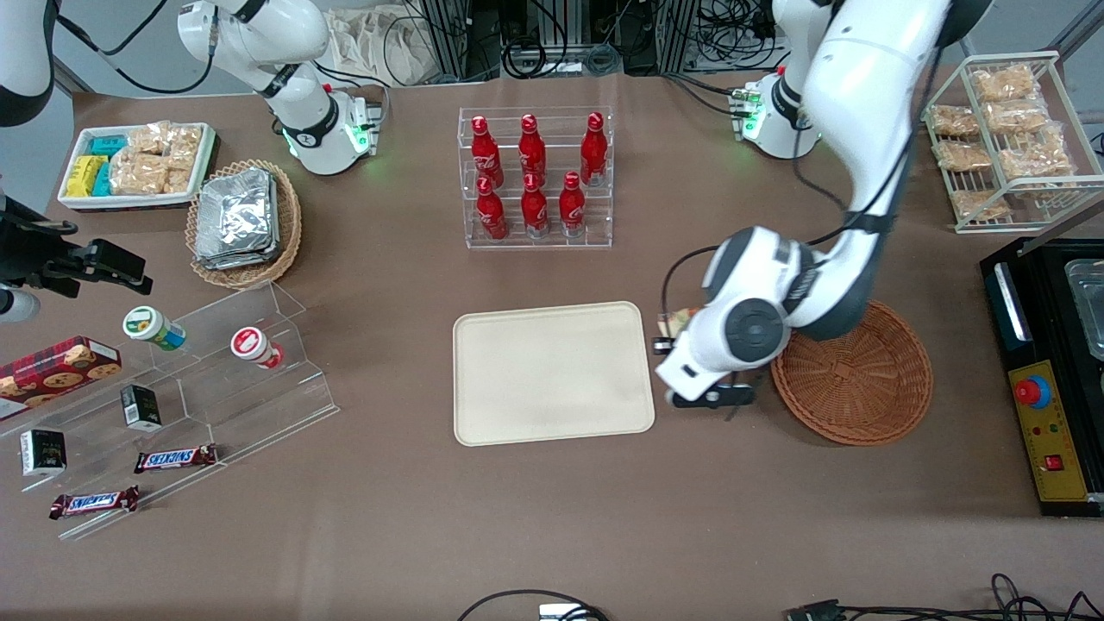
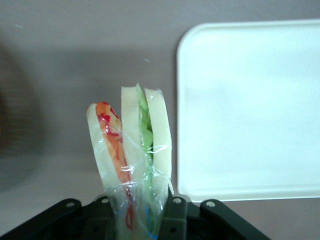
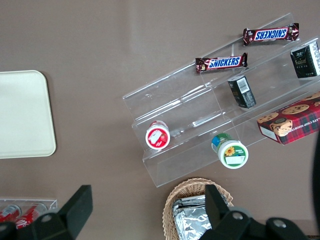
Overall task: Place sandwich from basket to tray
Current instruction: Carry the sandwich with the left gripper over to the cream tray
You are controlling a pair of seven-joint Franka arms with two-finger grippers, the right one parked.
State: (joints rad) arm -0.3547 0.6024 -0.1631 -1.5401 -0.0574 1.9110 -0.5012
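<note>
1. Pincer of the working arm [image 2: 137, 212] is clamped on the wrapped end of the sandwich [image 2: 132, 150], with one dark finger [image 2: 175, 212] pressed against the plastic on each side

2. Sandwich hangs in the air, clear of the brown table [image 1: 552, 517]; in the front view only a sliver of it [image 1: 681, 321] peeks out past the white wrist

3. Its spot is in the gap between the round reddish basket [image 1: 854, 375] and the cream tray [image 1: 552, 373], just beside the tray's edge nearest the basket and not yet over it

4. Basket now looks bare inside; the tray holds nothing

5. From the wrist camera the tray's rounded corner [image 2: 187, 42] sits close beside the bread slices, so my guess is that the carry is well along and only a short move and a release remain

6. Risk: the hold is on loose wrap as much as on bread, and the slices already splay apart, so the sandwich could slide out or sag during travel

7. Risk: letting go too soon would drop it on the table or half across the low rim, where it could tip off
</note>
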